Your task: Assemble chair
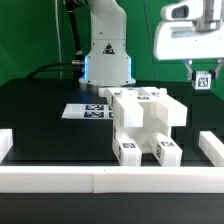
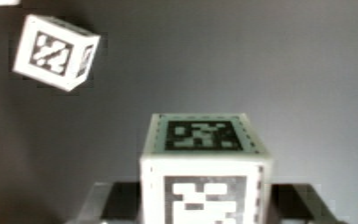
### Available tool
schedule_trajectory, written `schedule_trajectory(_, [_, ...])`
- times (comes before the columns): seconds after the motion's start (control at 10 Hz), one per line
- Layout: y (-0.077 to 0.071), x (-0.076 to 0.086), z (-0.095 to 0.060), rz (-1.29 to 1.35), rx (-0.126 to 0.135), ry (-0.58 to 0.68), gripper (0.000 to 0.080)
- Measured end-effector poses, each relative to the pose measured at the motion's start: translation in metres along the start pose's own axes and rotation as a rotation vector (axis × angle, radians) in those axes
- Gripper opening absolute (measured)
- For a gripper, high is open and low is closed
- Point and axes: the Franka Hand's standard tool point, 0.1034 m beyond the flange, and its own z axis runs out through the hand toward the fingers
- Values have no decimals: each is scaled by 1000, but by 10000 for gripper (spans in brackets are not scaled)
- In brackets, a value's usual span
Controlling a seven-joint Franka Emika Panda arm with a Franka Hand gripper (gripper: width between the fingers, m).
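The partly joined chair (image 1: 146, 124), chunky white blocks with square tags, stands at the table's middle. My gripper (image 1: 203, 80) hangs high at the exterior view's right, well above and to the side of the chair. It is shut on a small white tagged chair part (image 1: 203, 79). In the wrist view this part (image 2: 202, 160) stands upright between my dark fingers (image 2: 119, 200), and the gripper (image 2: 202, 203) grips its lower end. Another white tagged part (image 2: 59, 52) shows farther off against the dark table.
The marker board (image 1: 86, 110) lies flat on the black table behind the chair, near the robot base (image 1: 105, 60). Low white border rails run along the front (image 1: 100, 178), the left (image 1: 5, 143) and the right (image 1: 210, 148).
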Motion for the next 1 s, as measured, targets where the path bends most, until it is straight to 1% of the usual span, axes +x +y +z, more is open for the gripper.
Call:
schedule_trajectory(0.1, [0,8,0,4,-1,7,288])
schedule_trajectory(0.2, [0,5,3,2,-4,1,288])
schedule_trajectory(0.4, [0,5,3,4,-4,1,289])
schedule_trajectory(0.5, [2,6,1,-9,-5,-4,289])
schedule_trajectory(0.6, [12,16,-15,-64,-4,-24,289])
schedule_trajectory(0.7, [23,33,-28,-92,5,-1,289])
schedule_trajectory(0.8, [34,44,-30,-122,3,9,289])
schedule_trajectory(0.9, [39,49,-27,-159,0,5,289])
schedule_trajectory(1.0, [38,48,-27,-150,-1,5,289])
